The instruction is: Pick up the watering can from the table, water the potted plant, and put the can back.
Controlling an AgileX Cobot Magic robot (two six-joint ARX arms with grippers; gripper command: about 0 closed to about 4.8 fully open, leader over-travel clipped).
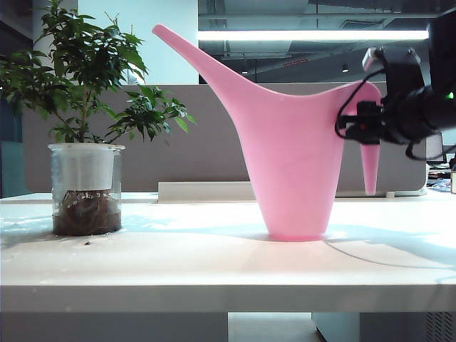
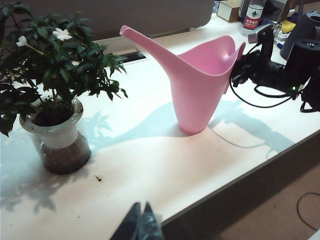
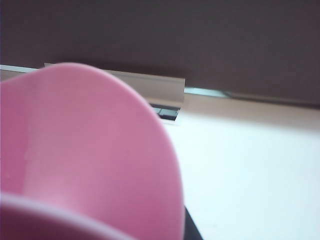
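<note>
Watering can (image 1: 292, 164) upright on table (image 1: 178, 260), spout toward potted plant (image 1: 85, 135) — right gripper (image 1: 360, 128) fingers at handle, grip unclear, left gripper (image 2: 140, 225) fingers together.

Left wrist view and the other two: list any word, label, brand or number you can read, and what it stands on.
No text can be read in any view.
Bottle at the far end of the table, behind the right gripper at the watering can: red label with white characters, too small and blurred to read.
Potted plant, watering can, left gripper: no markings visible.
</note>
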